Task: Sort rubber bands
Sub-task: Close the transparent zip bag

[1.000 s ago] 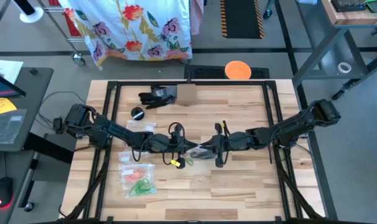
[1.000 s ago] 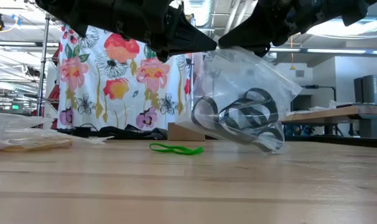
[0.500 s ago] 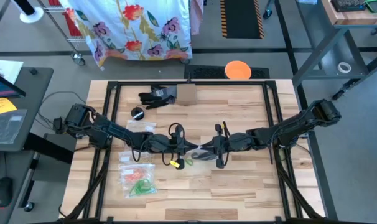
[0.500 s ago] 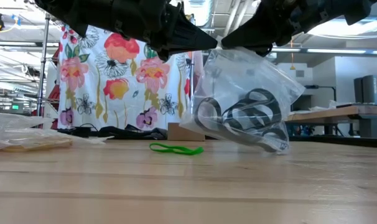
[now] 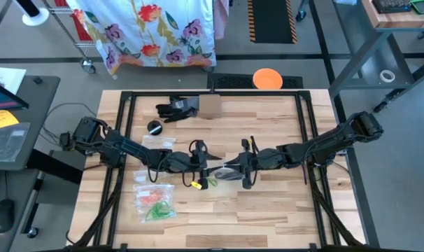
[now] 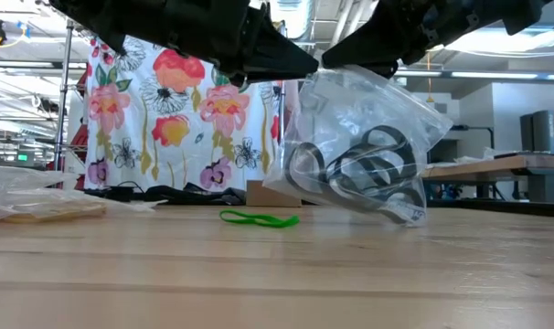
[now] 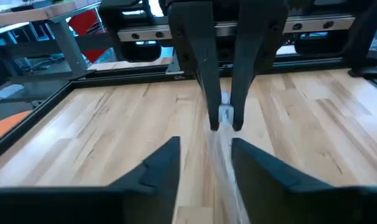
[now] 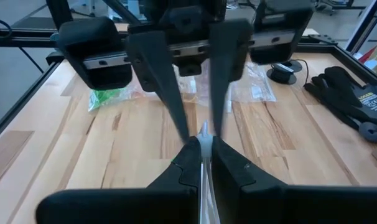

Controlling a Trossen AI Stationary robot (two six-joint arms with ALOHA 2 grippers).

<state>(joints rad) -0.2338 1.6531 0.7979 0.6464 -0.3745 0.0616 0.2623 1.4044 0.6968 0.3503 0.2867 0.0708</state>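
Both arms reach in low toward the table's middle, tips almost meeting nose to nose. The left gripper (image 5: 206,166) has its fingers (image 7: 156,167) spread apart. The right gripper (image 5: 229,169) is pinched tight, fingers (image 8: 229,163) pressed together, its wrist level with the other's.

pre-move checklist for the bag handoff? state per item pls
1. Right gripper shut on the clear zip bag at its top edge: ok.
2. Left gripper released: ok, its fingers stand apart with the bag edge between them.
3. Bag off the table: ok, hanging, with its lowest corner close to the wood.
4. Black rubber bands contained: ok, all sit low in the bag.
5. Bag mouth sealed: cannot tell.
6. Loose green rubber band still unsorted on the table: not ok.
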